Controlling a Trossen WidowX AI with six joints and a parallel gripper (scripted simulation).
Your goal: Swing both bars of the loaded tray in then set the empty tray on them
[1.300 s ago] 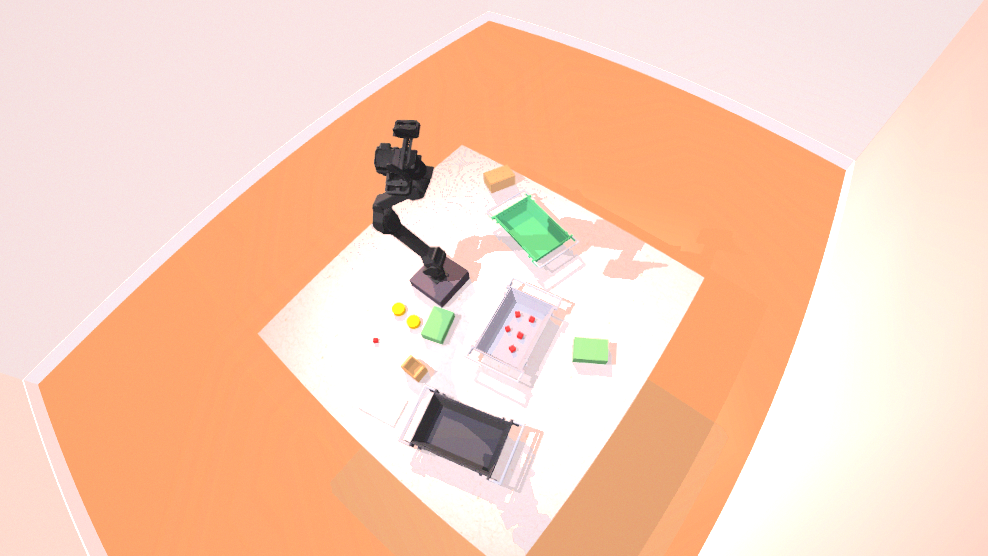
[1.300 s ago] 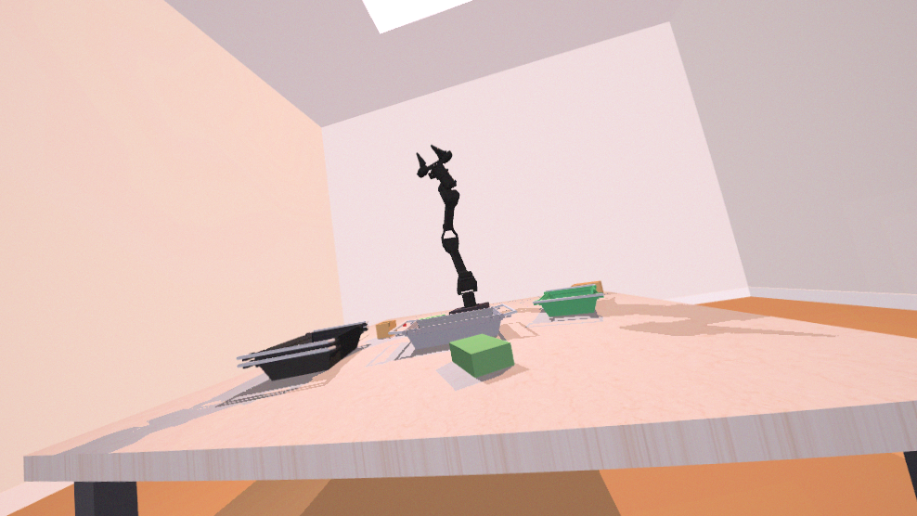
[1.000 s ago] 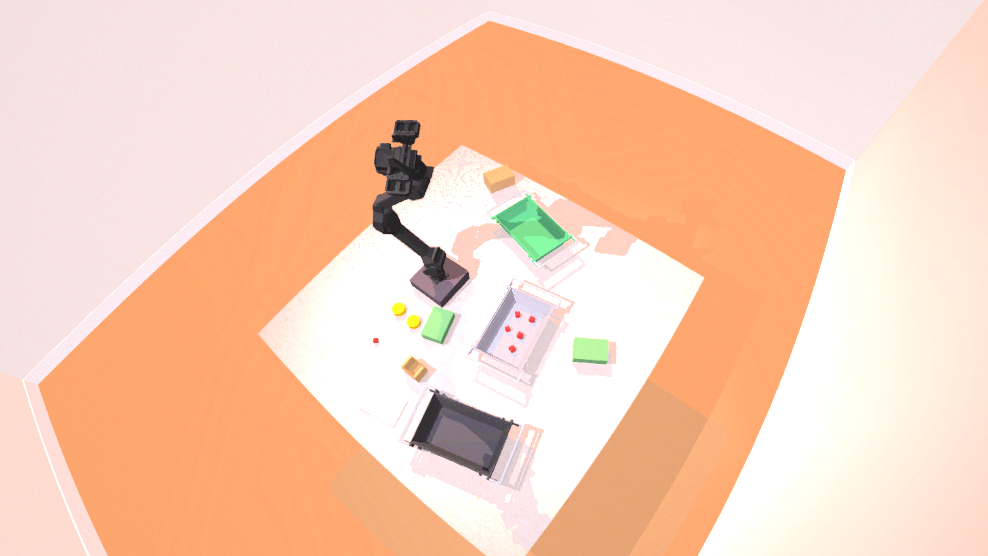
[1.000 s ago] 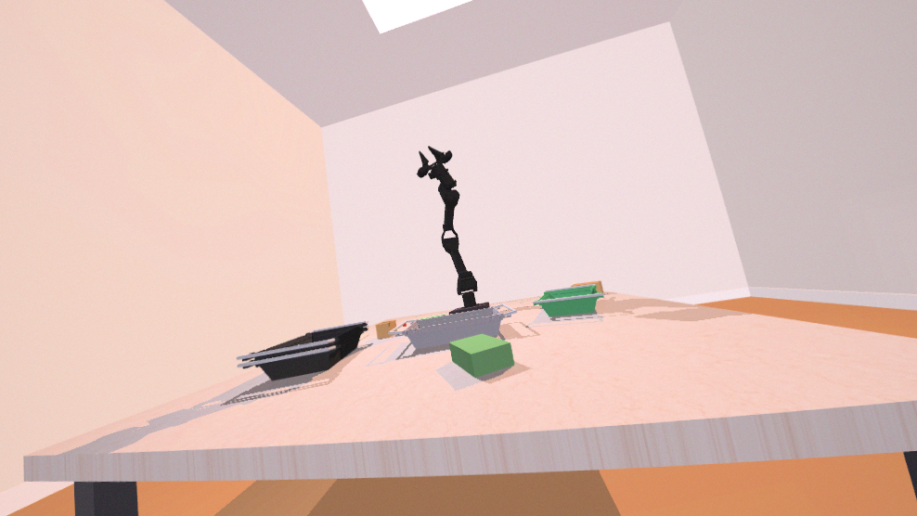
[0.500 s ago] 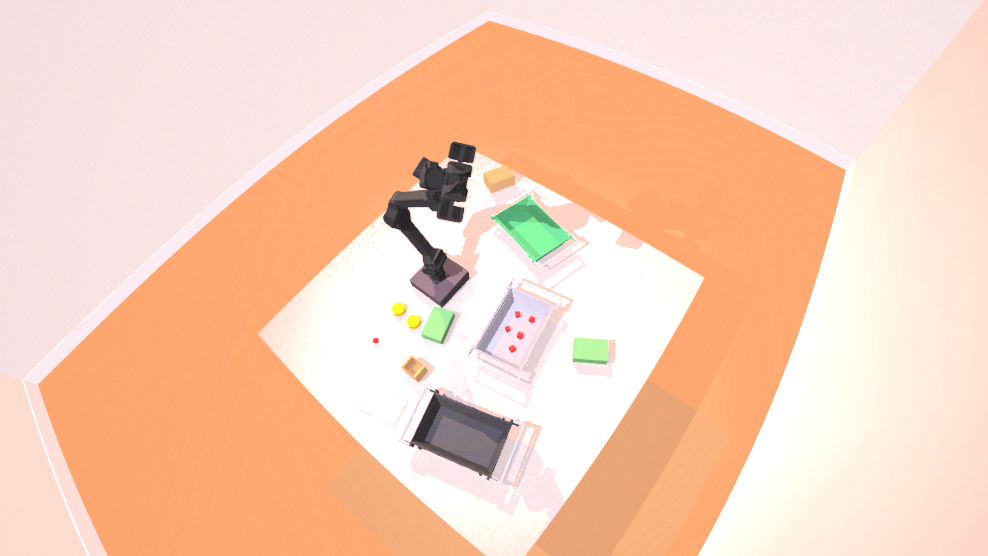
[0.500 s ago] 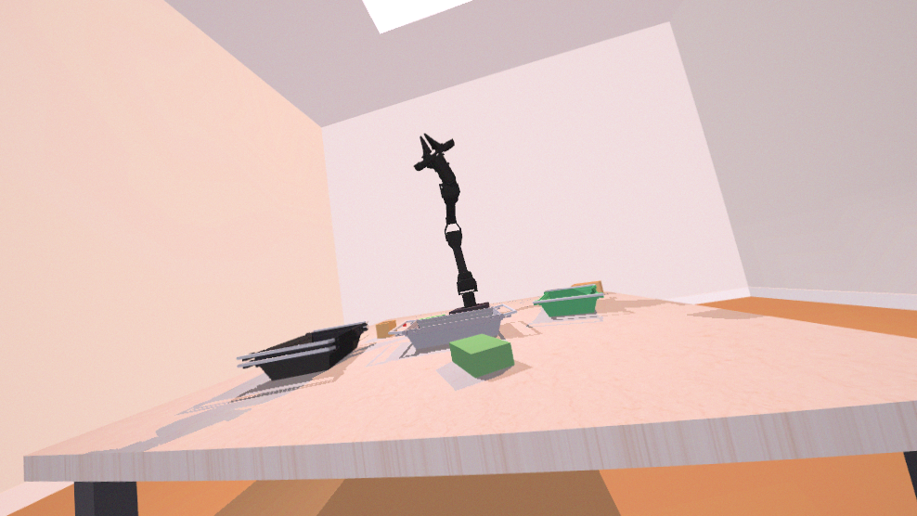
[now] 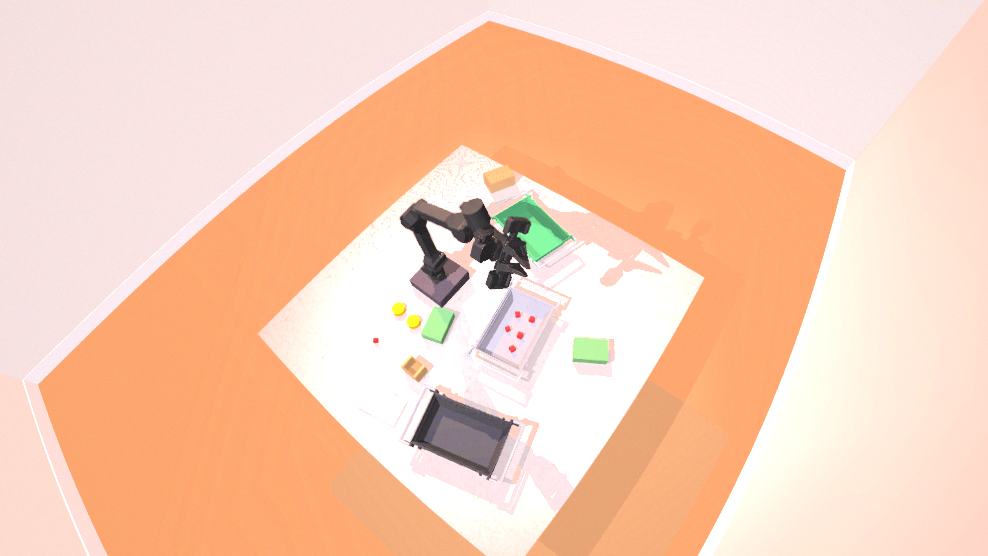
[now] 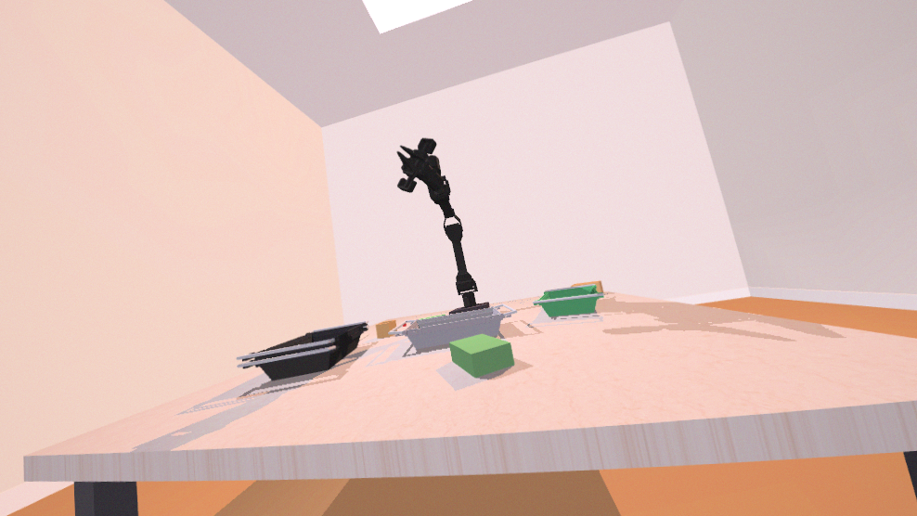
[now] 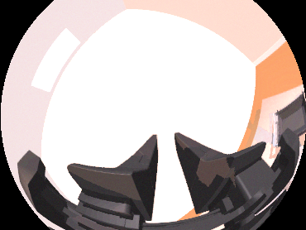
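A pale grey tray (image 7: 491, 323) (image 8: 452, 334) holds several small red blocks (image 7: 520, 335); its wire bars lie out past its two ends. An empty black tray (image 7: 461, 432) (image 8: 298, 367) (image 9: 291, 117) stands to one side, with bars out at its ends. An empty green tray (image 7: 535, 231) (image 8: 570, 304) stands on the other side, also with wire bars. My gripper (image 7: 527, 271) (image 8: 400, 149) (image 9: 165, 137) is high above the table, touching no tray. Its fingers are a narrow gap apart, with nothing between them.
A green block (image 7: 590, 350) (image 8: 481, 355) lies beyond the grey tray; another green block (image 7: 438, 325) lies near the arm's base. Yellow discs (image 7: 398, 309) (image 7: 413, 321), a tan open box (image 7: 413, 368), a loose red block (image 7: 375, 340) and a tan block (image 7: 499, 179) also lie on the table.
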